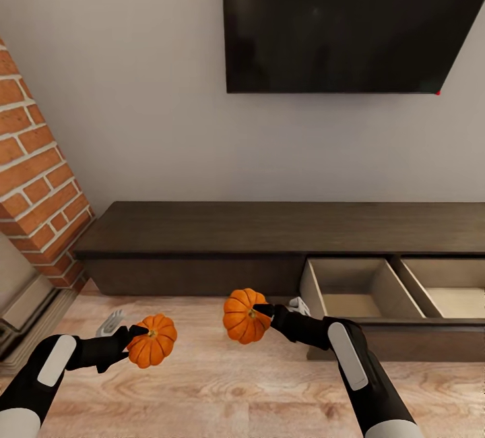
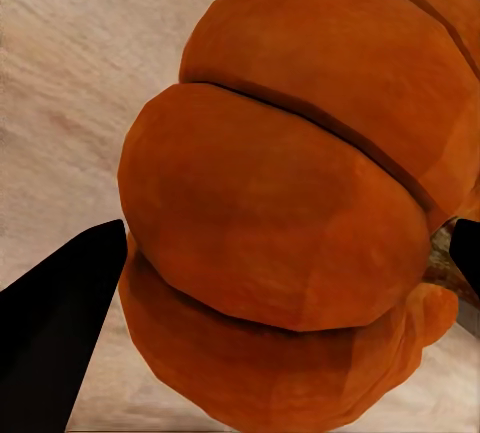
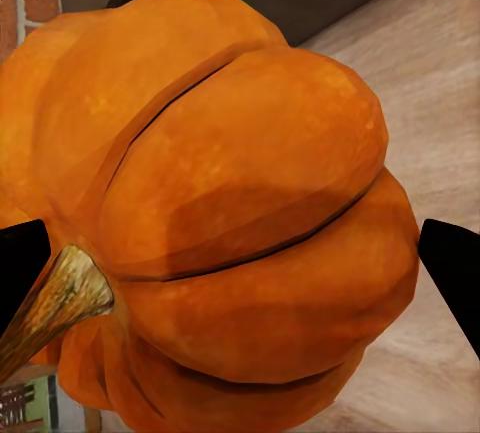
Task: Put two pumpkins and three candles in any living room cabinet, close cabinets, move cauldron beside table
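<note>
I hold one pumpkin in each gripper, both off the floor (image 1: 222, 384) in front of the cabinet (image 1: 269, 229); my left gripper (image 1: 138, 338) is clenched on the left pumpkin (image 1: 152, 340), my right gripper (image 1: 266, 312) on the right pumpkin (image 1: 244, 317), and in each wrist view a dark finger sits at either flank of the fruit (image 2: 290, 223) (image 3: 230, 203).

The risk, as I judge it, is slip; these are round, ribbed bodies pinched at two narrow spots, so a quick swing or a tilt of the wrist could roll one out and send it off across the boards. The two pumpkins hang near each other, so bringing my arms together carelessly could knock one against the other. Two drawers (image 1: 360, 290) (image 1: 448, 286) stand open at the right of the cabinet, their pale insides bare; the right pumpkin is near the nearer drawer's front wall, and coming in too low could catch the fruit on that wall and pry it loose. The left pumpkin has farther to travel, across my right arm's space.

Neither pumpkin has much of a long axis, being squat and round; the stem end tells the heading. The left one's stem points mostly up, beside my left gripper's upper finger; the right one's stem (image 3: 55, 303) points mostly up too, beside my right gripper's upper finger, so both are held roughly upright.
</note>
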Robot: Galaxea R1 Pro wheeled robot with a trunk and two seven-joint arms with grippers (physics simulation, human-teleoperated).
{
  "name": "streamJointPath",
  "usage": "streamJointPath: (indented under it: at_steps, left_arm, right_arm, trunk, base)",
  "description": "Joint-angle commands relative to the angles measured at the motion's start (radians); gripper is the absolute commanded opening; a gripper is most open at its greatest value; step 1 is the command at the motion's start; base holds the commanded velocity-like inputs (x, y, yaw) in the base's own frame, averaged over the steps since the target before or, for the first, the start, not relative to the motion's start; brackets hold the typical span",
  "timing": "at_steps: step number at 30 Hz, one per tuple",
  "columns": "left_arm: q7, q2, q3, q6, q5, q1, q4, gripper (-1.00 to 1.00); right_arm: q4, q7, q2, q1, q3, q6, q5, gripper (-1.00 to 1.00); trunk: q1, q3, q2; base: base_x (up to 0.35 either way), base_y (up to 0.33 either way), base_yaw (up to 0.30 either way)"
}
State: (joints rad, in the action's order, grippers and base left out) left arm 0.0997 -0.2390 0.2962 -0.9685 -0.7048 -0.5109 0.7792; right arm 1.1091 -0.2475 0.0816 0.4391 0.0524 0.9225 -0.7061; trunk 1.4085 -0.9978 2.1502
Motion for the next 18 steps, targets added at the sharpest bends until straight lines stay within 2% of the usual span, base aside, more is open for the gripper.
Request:
streamJointPath:
  at_steps: [1,8,14,18]
  left_arm:
    - [0.0,0.0,0.0,-0.001,-0.001,0.0,0.0,-1.0]
    - [0.001,0.0,0.001,-0.001,-0.001,0.0,0.0,-1.0]
    - [0.0,0.001,0.057,-0.011,-0.002,0.0,0.0,-1.0]
    - [0.0,0.001,0.068,-0.019,-0.002,0.0,0.0,-1.0]
  right_arm:
    - [0.0,0.0,0.002,0.0,0.0,0.0,0.0,-1.0]
    - [0.0,0.001,0.008,0.0,-0.002,-0.004,0.0,-1.0]
    - [0.0,0.001,0.009,0.0,-0.002,-0.005,0.0,-1.0]
    - [0.0,0.001,0.009,0.0,-0.002,-0.005,0.0,-1.0]
  trunk:
    - [-0.004,0.002,-0.007]
    - [-0.031,0.012,-0.056]
    - [-0.054,0.021,-0.098]
    - [-0.069,0.027,-0.126]
  base:
    - [-0.05,0.0,0.0]
    - [-0.209,0.0,0.0]
    - [-0.036,0.0,0.0]
    - [-0.002,0.0,0.0]
